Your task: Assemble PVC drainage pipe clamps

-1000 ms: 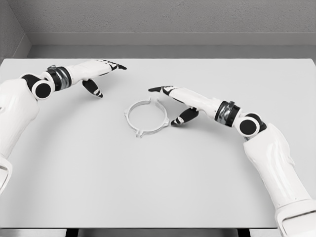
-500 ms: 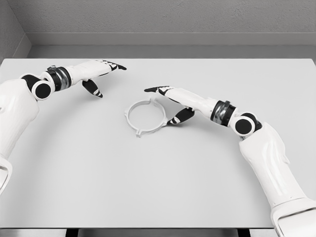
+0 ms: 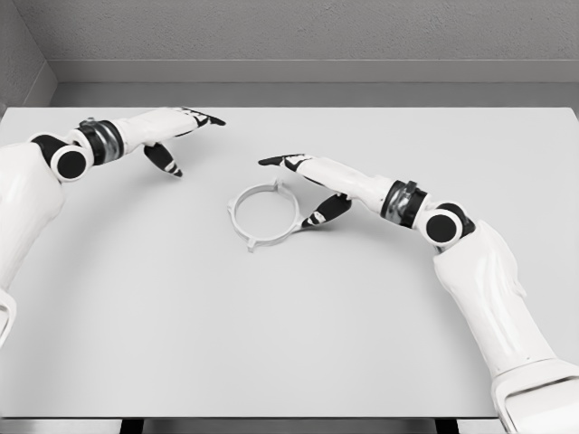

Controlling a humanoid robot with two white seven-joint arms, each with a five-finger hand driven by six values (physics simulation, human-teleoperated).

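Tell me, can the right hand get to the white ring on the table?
Probably yes. The right hand is open right beside the white ring, its thumb at the ring's right edge, and nothing lies between them on the table. The left hand rests farther away.

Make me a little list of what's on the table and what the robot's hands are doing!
table: grey table
thing on it: white ring clamp, lying flat near the middle
right hand: right hand, fingers spread, at the clamp's right edge, not gripping it
left hand: left hand, open, off to the clamp's upper left, holding nothing
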